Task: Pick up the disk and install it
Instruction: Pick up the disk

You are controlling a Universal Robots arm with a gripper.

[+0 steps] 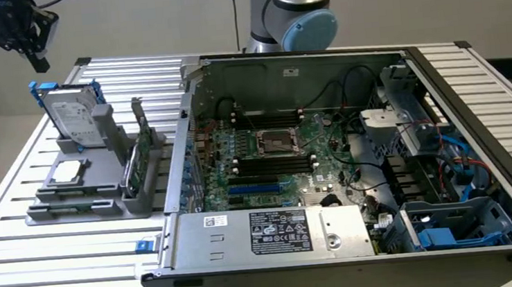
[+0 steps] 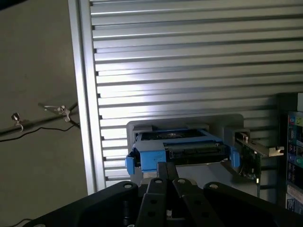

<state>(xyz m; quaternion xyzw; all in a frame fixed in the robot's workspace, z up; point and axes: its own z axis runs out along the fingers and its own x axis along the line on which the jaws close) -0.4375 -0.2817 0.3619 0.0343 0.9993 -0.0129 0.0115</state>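
Hanging well above the gray holder (image 1: 103, 198), the tool (image 1: 38, 61) has its fingers pressed together and grips nothing. The disk (image 1: 75, 116) stands upright in a slot of this holder, with its blue frame along the top edge. A green card (image 1: 138, 154) stands in the holder just beside the disk. The holder rests on the slatted desk (image 1: 54, 272), next to the open computer case (image 1: 333, 178).

Disk (image 1: 73, 116) lower end hidden in holder (image 1: 103, 198); print too small to read.
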